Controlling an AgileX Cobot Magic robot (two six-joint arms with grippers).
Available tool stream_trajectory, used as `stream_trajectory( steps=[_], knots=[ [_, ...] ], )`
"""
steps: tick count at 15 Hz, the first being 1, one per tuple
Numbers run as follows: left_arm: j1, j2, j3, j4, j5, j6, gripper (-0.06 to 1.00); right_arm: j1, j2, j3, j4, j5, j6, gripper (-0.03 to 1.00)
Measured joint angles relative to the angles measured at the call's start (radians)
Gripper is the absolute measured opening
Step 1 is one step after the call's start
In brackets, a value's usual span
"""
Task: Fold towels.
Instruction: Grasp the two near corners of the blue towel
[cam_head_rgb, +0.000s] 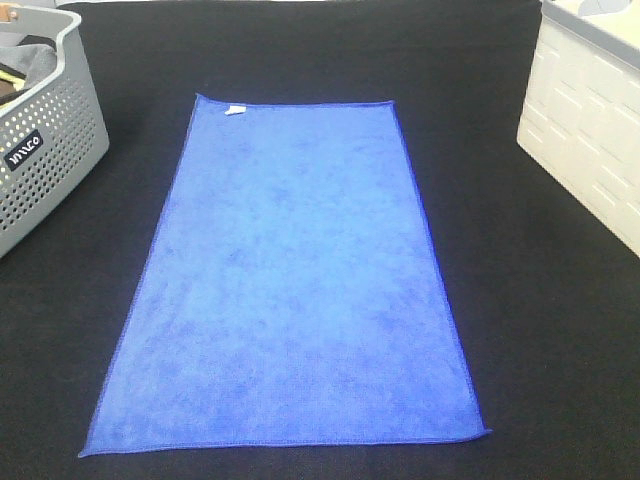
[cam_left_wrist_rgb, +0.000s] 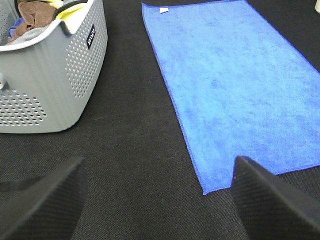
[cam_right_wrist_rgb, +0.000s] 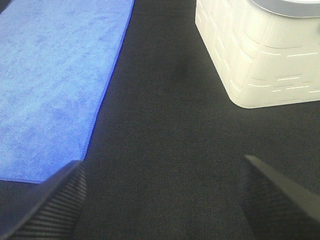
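Note:
A bright royal-blue towel lies flat and fully spread on the black table, its long side running front to back. A small white tag sits at its far left corner. The towel also shows in the left wrist view and the right wrist view. Neither gripper shows in the high view. My left gripper is open and empty over black cloth, just off the towel's near left corner. My right gripper is open and empty, over black cloth to the right of the towel's near right corner.
A grey perforated basket with cloths inside stands at the back left; it also shows in the left wrist view. A cream plastic bin stands at the back right, also in the right wrist view. Black cloth covers the table.

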Motion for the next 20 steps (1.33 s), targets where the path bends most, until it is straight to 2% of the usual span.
stream_trajectory(
  steps=[17,19,20],
  knots=[
    [0.0,0.0,0.0,0.0,0.0,0.0,0.76,0.0,0.0,0.0,0.0,0.0,0.0,0.78],
    [0.0,-0.001,-0.005,0.0,-0.025,0.0,0.76,0.0,0.0,0.0,0.0,0.0,0.005,0.78],
    [0.0,-0.001,-0.01,-0.003,-0.071,-0.004,0.76,0.0,0.004,-0.003,0.0,-0.011,0.027,0.77]
  ],
)
